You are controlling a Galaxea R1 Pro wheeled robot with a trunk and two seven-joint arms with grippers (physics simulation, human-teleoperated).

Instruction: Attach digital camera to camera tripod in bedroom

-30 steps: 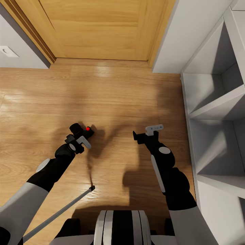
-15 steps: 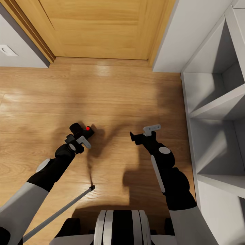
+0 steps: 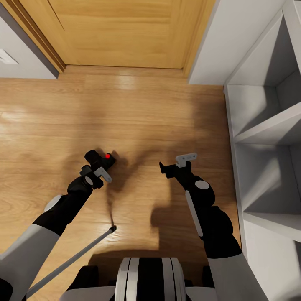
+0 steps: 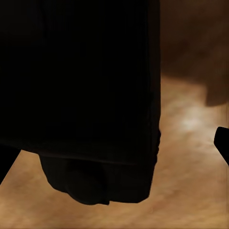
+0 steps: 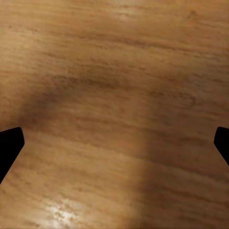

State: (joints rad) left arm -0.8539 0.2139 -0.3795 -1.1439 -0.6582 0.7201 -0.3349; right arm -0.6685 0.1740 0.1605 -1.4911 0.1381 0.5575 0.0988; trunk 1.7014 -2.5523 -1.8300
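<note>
The digital camera (image 3: 101, 160) (red button up) is held clamped in the left gripper (image 3: 97, 167) above the plank floor (image 3: 146, 113). The right gripper (image 3: 177, 164) is spread wide, empty, near the white cube shelves (image 3: 267, 129).

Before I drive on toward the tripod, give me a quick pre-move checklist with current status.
1. Digital camera held in left gripper: ok; its dark body sits close before the left wrist lens.
2. Right gripper free: ok, open over bare floor.
3. Tripod head located: not ok; a silver leg shows near the robot's base.
4. Door ahead: shut.
5. Shelf clearance on the right: cannot tell.
</note>
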